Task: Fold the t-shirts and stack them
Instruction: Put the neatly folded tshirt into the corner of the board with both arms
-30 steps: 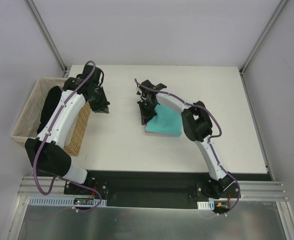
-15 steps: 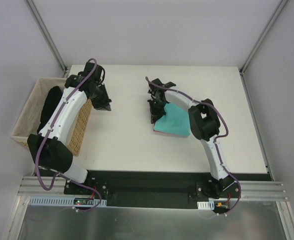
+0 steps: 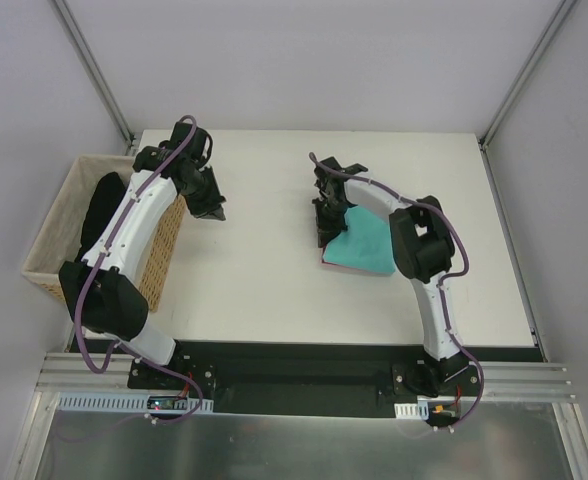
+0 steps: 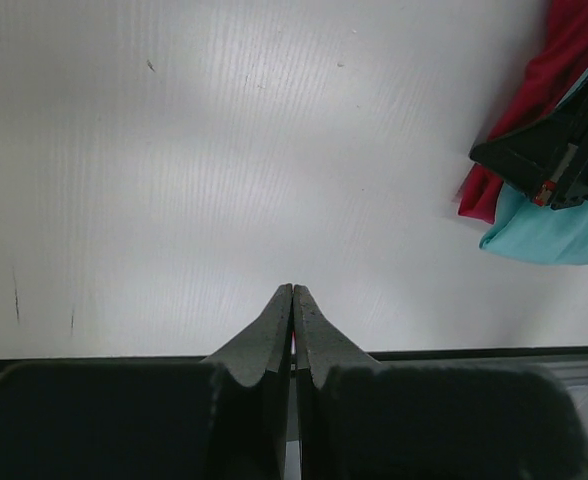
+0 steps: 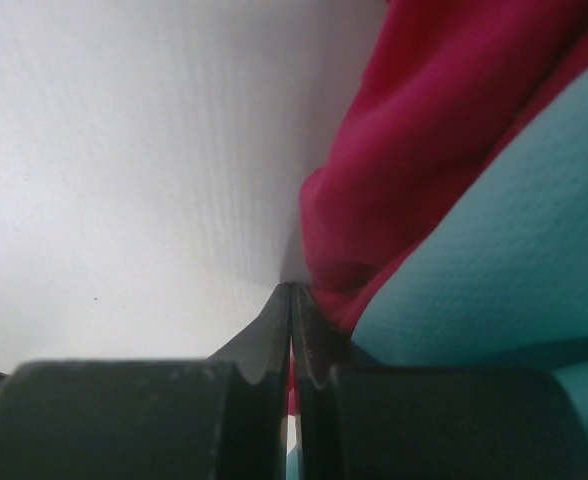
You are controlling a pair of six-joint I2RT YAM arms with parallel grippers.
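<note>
The teal t-shirt (image 3: 366, 240) lies folded flat on top of the crimson t-shirt (image 5: 414, 140), which shows only as a bunched rim along the stack's left and near sides. The pair sits right of the middle of the surface (image 3: 264, 280), nearer its right edge than its left and about midway between the far and near edges. The right end effector (image 5: 291, 292) is fully closed with nothing between its fingers, and its tip rests against the crimson fold at the stack's left side. This looks like a nudge to square or shift the finished stack, not a grasp. To do it well, the closed tip should ride low along the surface and press the lower shirt's fold, not the teal layer. Otherwise the top shirt is likely to slide off or the fold to lift open. A push through the middle of that side, slow and straight, should move the stack without turning it; a push near a corner would probably swing it round. The left end effector (image 4: 292, 295) is also fully closed and empty, over bare surface toward the left edge, beside the wicker basket (image 3: 159, 260) that holds a dark cloth (image 3: 99, 210), well apart from the stack.
</note>
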